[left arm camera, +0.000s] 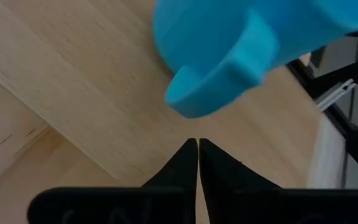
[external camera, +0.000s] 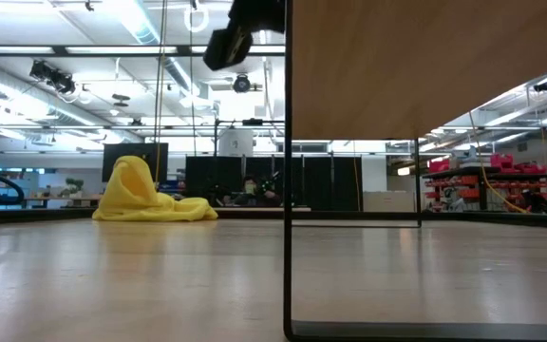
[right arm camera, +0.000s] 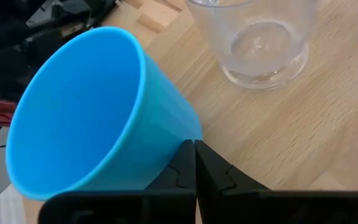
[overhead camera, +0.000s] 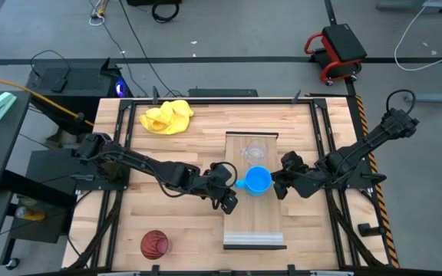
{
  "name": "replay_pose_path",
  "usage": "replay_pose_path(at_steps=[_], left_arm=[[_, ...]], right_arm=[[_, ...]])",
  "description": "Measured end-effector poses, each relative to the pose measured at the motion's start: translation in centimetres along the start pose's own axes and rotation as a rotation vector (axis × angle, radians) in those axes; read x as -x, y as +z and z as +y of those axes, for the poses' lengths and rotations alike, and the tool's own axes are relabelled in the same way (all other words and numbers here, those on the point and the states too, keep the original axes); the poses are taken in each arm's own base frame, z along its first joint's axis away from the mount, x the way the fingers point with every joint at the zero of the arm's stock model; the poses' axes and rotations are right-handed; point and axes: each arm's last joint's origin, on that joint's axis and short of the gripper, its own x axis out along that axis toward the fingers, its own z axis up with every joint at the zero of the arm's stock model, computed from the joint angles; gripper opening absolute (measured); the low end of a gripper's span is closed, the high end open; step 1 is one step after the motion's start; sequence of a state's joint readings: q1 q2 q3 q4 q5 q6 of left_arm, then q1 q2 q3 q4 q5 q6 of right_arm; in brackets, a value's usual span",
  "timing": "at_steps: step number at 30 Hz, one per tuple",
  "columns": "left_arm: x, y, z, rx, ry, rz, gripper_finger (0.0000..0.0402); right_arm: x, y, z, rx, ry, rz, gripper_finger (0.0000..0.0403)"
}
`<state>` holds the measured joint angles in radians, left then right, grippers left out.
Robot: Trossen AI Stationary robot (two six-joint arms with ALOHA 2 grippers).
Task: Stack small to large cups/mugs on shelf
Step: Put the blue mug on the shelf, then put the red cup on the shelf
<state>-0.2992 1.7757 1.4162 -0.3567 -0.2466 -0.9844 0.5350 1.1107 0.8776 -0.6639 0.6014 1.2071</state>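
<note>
The blue mug (overhead camera: 258, 180) stands upright on the pale wood shelf (overhead camera: 253, 226), a raised board on a thin black frame (external camera: 287, 190). Its handle (left arm camera: 216, 87) points toward the table's left. My left gripper (overhead camera: 235, 185) is shut, and its tips (left arm camera: 197, 144) sit just short of the handle with a small gap. My right gripper (overhead camera: 276, 184) is shut at the mug's right side. The clear cup (overhead camera: 253, 152) stands on the shelf just beyond the mug. The dark red ribbed cup (overhead camera: 154, 244) rests on the tabletop near the near-left corner. My right gripper's shut fingertips (right arm camera: 188, 155) lie at the blue mug's outer wall (right arm camera: 166, 140) low down, coming at a downward slant from the table's right. Whether they touch the wall or stop just short of it, I cannot tell. The mug stands on its base on the shelf.
A crumpled yellow cloth (overhead camera: 167, 117) lies at the table's far-left part and also shows in the low view as the yellow cloth (external camera: 145, 198). The shelf's lighter lip (overhead camera: 255, 241) is at its near end. Black rails (overhead camera: 330, 153) run along the table's sides.
</note>
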Motion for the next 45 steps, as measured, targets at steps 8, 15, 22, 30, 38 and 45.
replay_pose_path(at_steps=[8, 15, 22, 30, 38, 45], left_arm=[[0.8, -0.1, 0.0, 0.010, 0.032, -0.006, 0.0021], [0.8, -0.1, 0.2, 0.013, 0.052, -0.017, 0.0011], [0.8, -0.1, 0.5, 0.010, 0.088, -0.015, 0.0021], [1.2, 0.0, 0.6, 0.011, 0.093, -0.013, 0.0012], [5.9, 0.7, 0.4, 0.023, 0.080, -0.009, 0.0017], [11.2, -1.2, 1.0, 0.082, 0.177, 0.104, 0.0016]], right_arm=[[0.0, 0.0, 0.0, 0.003, 0.003, -0.001, 0.0000], [0.5, -0.6, 0.4, 0.017, 0.033, 0.013, 0.0000], [0.6, -0.8, 0.5, 0.021, 0.042, 0.019, 0.0000], [0.8, -0.7, 0.5, 0.019, 0.047, 0.023, 0.0000], [3.4, -0.3, 0.9, 0.006, 0.104, 0.048, 0.0001], [6.2, -0.7, 2.1, 0.034, 0.228, 0.086, 0.0012]])
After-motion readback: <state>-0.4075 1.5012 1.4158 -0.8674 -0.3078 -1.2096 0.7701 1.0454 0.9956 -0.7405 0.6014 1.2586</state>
